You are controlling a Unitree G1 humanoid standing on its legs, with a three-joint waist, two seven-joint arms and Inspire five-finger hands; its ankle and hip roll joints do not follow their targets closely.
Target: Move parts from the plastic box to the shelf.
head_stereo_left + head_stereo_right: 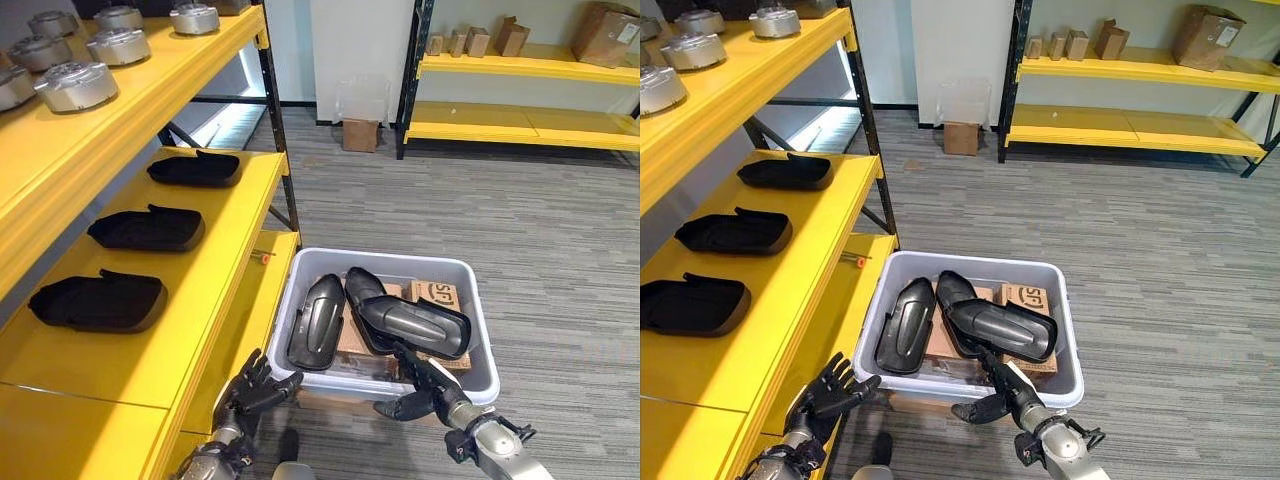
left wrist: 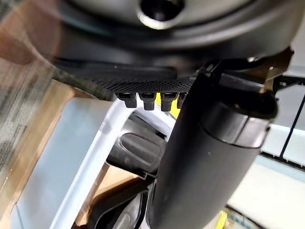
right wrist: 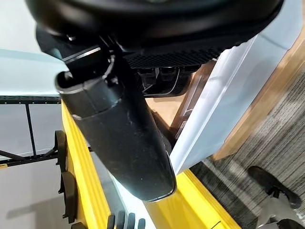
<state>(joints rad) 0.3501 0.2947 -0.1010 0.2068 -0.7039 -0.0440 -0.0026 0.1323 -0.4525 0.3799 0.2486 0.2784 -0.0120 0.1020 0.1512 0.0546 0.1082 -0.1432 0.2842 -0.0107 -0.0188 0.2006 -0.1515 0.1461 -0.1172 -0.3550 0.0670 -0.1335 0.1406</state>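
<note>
Right hand (image 1: 428,385) fingers spread over plastic box (image 1: 470,275) near rim, above dark parts (image 1: 318,322), contact unclear. Left hand (image 1: 258,385) fingers apart beside box's left wall, holding nothing.

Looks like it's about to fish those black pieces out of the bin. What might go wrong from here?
Three things, I'd guess:

1. The black parts overlap in the plastic box, so lifting one may drag or tip another.

2. The right hand reaches over the near rim and might catch it, nudging the box.

3. The middle shelf already holds three black parts; the left hand, open beside its edge, could knock against it.
</note>
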